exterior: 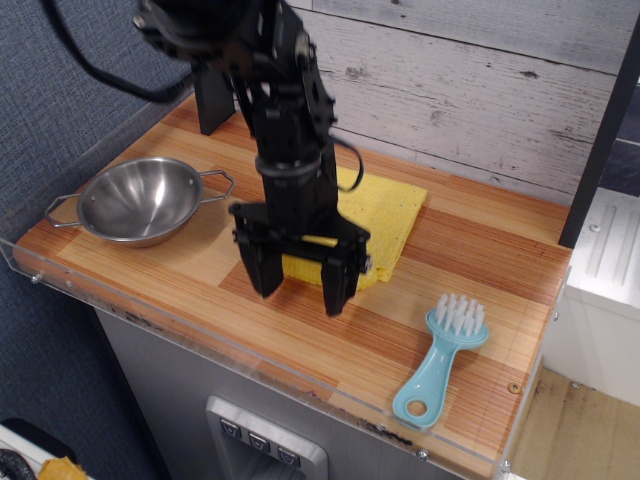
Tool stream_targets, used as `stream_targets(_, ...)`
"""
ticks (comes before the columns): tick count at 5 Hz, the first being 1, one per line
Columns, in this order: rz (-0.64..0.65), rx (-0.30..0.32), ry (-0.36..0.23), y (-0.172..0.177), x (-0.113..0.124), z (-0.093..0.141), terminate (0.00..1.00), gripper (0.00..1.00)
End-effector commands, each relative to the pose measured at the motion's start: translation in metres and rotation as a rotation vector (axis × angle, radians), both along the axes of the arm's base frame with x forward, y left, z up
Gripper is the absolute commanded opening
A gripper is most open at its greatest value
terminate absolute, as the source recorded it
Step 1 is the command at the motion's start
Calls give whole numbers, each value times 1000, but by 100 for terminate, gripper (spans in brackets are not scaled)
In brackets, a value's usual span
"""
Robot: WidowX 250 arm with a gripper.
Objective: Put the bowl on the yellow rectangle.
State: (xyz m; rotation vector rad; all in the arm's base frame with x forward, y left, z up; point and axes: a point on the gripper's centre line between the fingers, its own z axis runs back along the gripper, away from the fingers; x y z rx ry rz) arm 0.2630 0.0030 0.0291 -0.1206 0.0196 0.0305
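We see the black claw (pixel 302 283) hanging over the middle of the desk (pixel 470 245), its two fingers spread wide apart and pointing down, pinching nothing; whether the fingertips touch the wood we cannot tell. The claw and the arm above it cover the near left part of the yellow rectangle (pixel 385 212), so only its right and far portions show: a flat, soft, textured cloth, folded, with a layered edge visible at its near right corner. A little yellow shows between the fingers, but we cannot make out whether that is cloth or something else. The bowl (pixel 140 200) sits on the left end of the desk, well apart from the yellow rectangle and from the claw; it is round, shiny steel, empty, with a thin wire loop handle on each side. At the near right lies a light blue plastic brush (pixel 440 358) with pale bristles and a hole in its handle. The desk is striped, warm-toned wood with a clear plastic lip along its near and left edges. The arm's upper part is cut off by the top of the view.
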Motion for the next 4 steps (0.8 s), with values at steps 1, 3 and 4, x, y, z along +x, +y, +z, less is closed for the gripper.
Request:
stream_targets(1,8,-19,-177,-8,-2,67,0,100)
stream_targets(3,-29,28,-122,-14,30,47,0,100)
stream_targets(4,-42,-6,-129,-18,34,42,0,100)
